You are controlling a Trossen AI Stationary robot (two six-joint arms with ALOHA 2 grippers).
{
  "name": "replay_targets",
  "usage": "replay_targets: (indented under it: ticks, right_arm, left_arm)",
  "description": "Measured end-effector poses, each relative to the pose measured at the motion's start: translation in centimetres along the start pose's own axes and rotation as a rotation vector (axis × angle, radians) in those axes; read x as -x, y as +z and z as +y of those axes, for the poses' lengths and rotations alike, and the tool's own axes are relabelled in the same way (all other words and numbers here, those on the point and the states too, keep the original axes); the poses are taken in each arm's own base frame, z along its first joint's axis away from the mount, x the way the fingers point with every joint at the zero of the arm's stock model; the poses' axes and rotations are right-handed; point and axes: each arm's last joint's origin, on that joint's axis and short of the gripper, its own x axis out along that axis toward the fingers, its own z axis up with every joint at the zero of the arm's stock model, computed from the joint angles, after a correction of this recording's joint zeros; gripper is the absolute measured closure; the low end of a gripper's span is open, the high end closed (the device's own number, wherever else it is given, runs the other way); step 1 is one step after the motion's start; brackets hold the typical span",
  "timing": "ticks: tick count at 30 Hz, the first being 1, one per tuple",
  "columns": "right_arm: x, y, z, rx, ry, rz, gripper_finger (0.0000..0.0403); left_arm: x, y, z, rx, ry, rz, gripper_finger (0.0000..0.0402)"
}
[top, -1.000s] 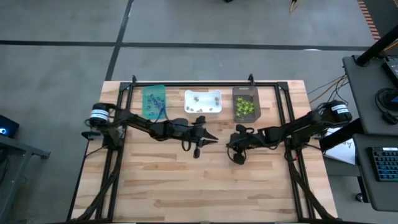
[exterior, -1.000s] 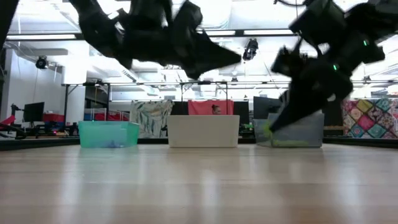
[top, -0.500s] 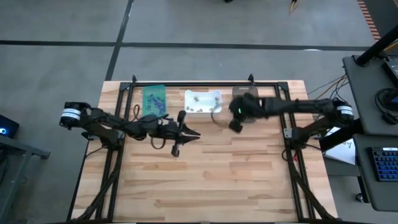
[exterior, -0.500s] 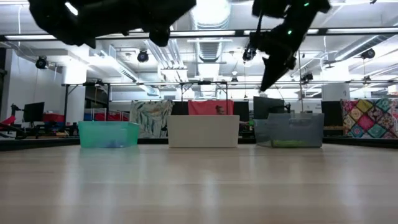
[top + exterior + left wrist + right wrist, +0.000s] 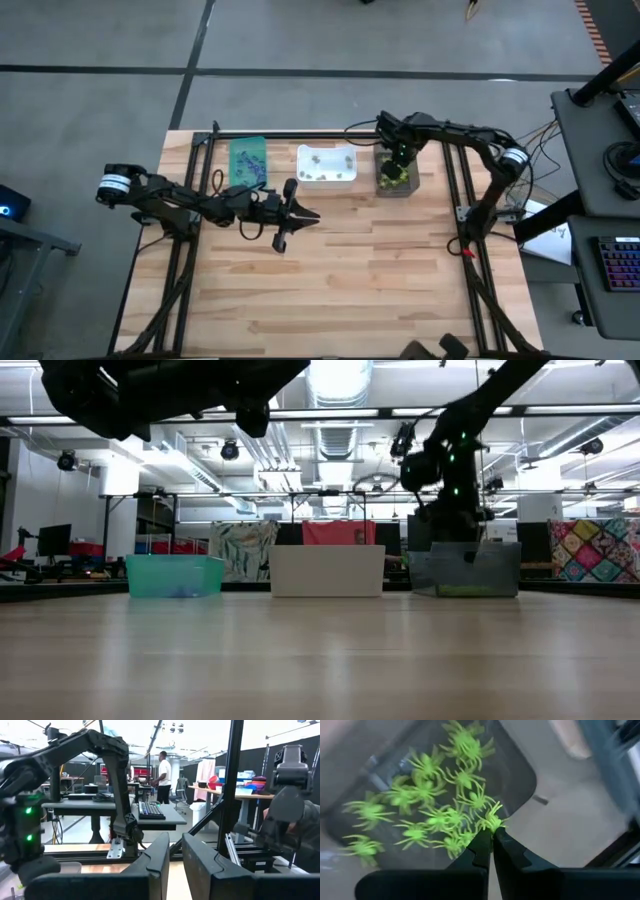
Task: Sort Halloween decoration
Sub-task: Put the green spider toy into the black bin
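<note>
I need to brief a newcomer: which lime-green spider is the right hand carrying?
Find the dark bin, rightmost of three along the table's far edge. The right hand hangs over it, shut on one lime-green spider. Unlike the loose spiders below, this one sits pinched at the fingertips.

the table (image 5: 330,280) was pale wood in jointed strips, smooth with a soft sheen, inside a black metal frame (image 5: 300,135). the lime spiders (image 5: 435,815) looked like glossy moulded plastic, lying in a dark translucent plastic bin (image 5: 522,775). the right gripper (image 5: 491,836) had matt black plastic-looking fingers.
</note>
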Motion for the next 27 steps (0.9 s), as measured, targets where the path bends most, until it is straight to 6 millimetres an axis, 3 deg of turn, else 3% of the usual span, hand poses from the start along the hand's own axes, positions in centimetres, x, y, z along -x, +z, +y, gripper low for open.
replay_targets:
  ticks: [5,12,22,27]
  right_arm:
    - [-1.7,0.5,-0.1,0.017,-0.012,0.048,0.0394]
    - [-2.0,0.8,-0.1,0.017,-0.032,0.049,0.0389]
    - [-1.7,0.8,-0.1,0.01,-0.02,0.037,0.0307]
    - [0.1,0.1,-0.1,0.012,0.014,-0.013,0.0286]
  left_arm:
    - [0.1,-0.1,0.0,0.001,0.0,0.006,0.0366]
    - [0.1,-0.3,0.0,0.006,0.002,0.017,0.0366]
    - [0.1,-0.5,0.0,0.036,0.004,0.035,0.0366]
    - [1.4,-0.4,-0.1,0.06,0.014,0.134,0.0366]
